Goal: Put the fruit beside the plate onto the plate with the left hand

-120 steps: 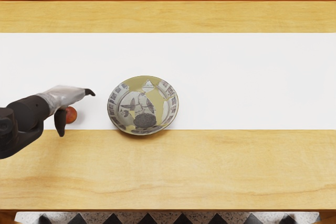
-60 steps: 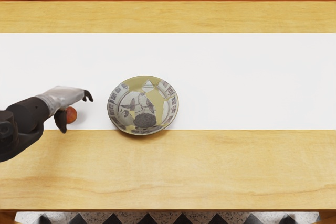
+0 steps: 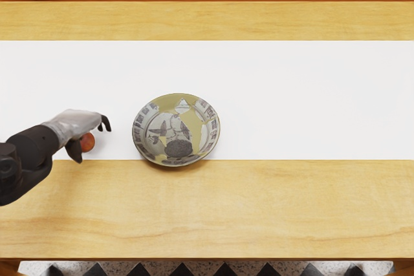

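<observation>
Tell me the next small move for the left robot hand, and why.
Probably settle the grip of the left robot hand on the fruit before any lift: the hand covers the fruit's top, but a firm hold isn't visible, and the fruit sits on the white runner left of the plate.

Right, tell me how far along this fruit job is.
Done: the left hand is over the red fruit. In hand: the pickup; a firm grip isn't clear. Left: lift it off the white cloth and set it on the patterned plate.
</observation>
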Available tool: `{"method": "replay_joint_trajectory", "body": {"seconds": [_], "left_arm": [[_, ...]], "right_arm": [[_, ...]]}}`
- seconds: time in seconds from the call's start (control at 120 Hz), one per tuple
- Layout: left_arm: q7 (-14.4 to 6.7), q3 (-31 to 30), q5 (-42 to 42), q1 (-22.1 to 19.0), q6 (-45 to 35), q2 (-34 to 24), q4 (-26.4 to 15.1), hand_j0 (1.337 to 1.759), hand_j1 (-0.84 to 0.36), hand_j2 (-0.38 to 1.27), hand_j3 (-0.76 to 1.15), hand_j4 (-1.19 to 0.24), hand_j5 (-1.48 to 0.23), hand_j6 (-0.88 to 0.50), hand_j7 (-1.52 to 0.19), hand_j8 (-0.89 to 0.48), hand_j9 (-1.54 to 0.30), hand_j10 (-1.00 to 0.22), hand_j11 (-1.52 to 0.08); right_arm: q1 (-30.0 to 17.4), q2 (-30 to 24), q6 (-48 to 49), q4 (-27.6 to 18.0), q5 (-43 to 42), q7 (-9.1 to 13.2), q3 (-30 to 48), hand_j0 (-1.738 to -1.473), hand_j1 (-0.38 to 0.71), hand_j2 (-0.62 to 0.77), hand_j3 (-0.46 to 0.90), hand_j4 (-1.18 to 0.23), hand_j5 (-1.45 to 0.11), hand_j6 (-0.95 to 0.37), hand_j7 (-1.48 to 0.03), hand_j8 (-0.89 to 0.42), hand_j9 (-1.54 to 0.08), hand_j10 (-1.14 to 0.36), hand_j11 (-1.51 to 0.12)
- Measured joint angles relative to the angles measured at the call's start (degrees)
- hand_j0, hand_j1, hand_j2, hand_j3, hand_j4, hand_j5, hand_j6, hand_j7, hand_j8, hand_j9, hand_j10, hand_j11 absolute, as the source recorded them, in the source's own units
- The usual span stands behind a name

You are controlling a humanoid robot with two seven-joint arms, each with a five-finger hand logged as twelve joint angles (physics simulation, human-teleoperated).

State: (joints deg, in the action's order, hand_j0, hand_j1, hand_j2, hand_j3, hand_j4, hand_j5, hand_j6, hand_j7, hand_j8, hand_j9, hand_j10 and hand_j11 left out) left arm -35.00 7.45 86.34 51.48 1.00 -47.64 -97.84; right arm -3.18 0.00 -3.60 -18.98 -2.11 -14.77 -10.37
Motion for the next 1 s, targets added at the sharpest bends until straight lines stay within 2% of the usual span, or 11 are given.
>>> {"method": "replay_joint_trajectory", "body": {"seconds": [0.5, 1.0], "left_arm": [[0.0, -0.3, 3.0, -1.4, -2.3, 0.3, 0.6, 1.658, -0.11, 0.08, 0.0, -0.39, -0.51, -0.4, -0.51, -0.39, -0.51, -0.39, -0.51], [0.0, -0.5, 3.2, -1.6, -2.3, 0.3, 1.2, 1.658, -0.21, 0.1, 0.0, -0.47, -0.61, -0.47, -0.61, -0.47, -0.61, -0.47, -0.61]], "right_arm": [[0.0, 0.0, 0.0, 0.0, 0.0, 0.0, 0.0, -1.658, -0.33, 0.0, 0.0, -0.02, -0.02, -0.02, -0.02, -0.02, -0.02, -0.02, -0.02], [0.0, 0.0, 0.0, 0.0, 0.0, 0.0, 0.0, -1.658, -0.33, 0.0, 0.0, -0.02, -0.02, -0.02, -0.02, -0.02, -0.02, -0.02, -0.02]]}}
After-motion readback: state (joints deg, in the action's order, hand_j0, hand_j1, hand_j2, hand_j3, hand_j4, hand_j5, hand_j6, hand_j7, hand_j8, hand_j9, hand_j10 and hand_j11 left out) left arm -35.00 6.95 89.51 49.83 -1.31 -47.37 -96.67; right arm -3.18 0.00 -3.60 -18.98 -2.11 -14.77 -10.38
